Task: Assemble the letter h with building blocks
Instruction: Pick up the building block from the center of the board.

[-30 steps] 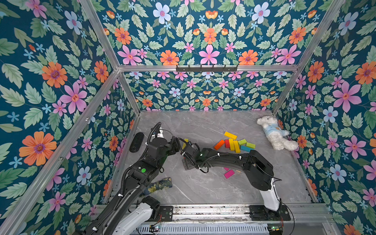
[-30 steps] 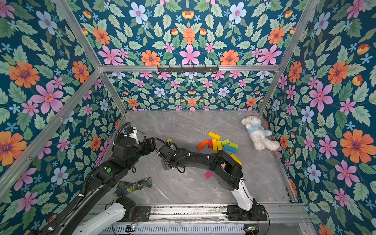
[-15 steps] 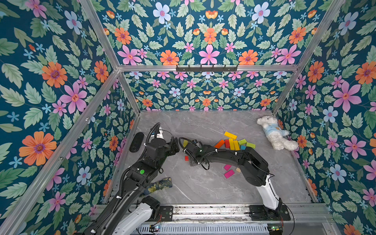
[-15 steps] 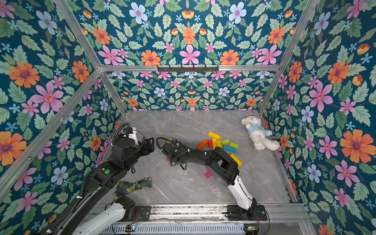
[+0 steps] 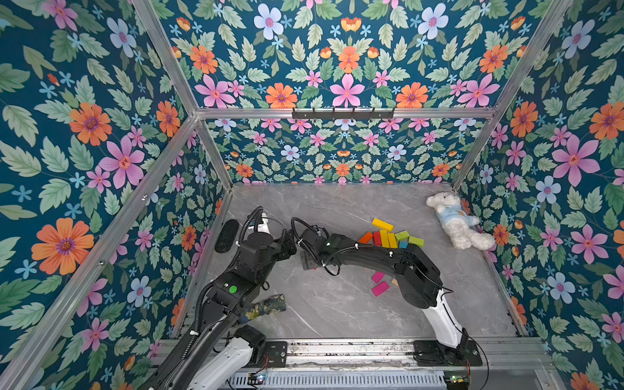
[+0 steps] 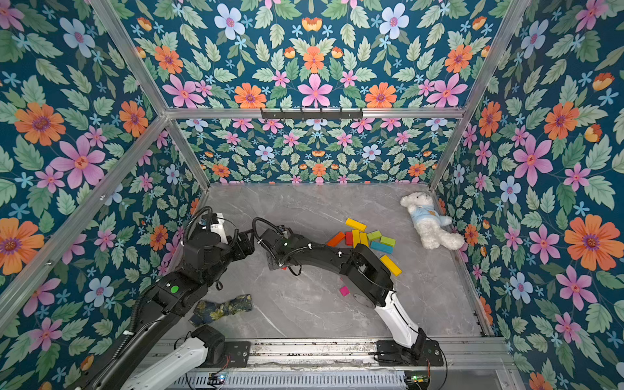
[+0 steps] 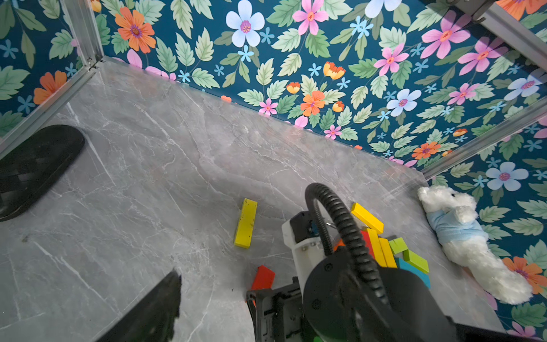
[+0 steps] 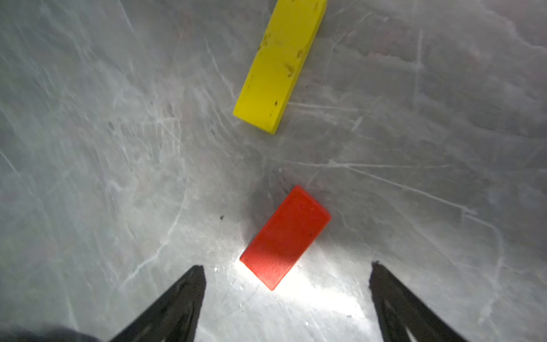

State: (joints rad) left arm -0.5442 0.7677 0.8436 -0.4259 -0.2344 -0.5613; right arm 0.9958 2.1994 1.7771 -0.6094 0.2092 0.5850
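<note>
A short red block [image 8: 285, 237] lies flat on the grey floor, its near end between the fingertips of my right gripper [image 8: 287, 269]. That gripper hangs open above it and touches nothing. A yellow plank [image 8: 279, 63] lies just beyond the red block [image 7: 263, 277]. My left gripper [image 5: 288, 244] hovers close to the right wrist, open and empty. Both of its fingers [image 7: 165, 296] show in the left wrist view. Most building blocks [image 5: 391, 238] sit in a colourful cluster behind the right arm. Two pink ones [image 5: 380, 288] lie apart near its elbow.
A white plush bear [image 5: 456, 221] lies at the back right by the wall. A black oval object [image 5: 228, 235] rests along the left wall. A floral cloth [image 5: 266, 305] lies near the left arm's base. Flowered walls enclose the floor on three sides.
The right gripper shifted a little to the right, then returned over the red block, which lay beside it half a second ago. The left arm has barely moved.
</note>
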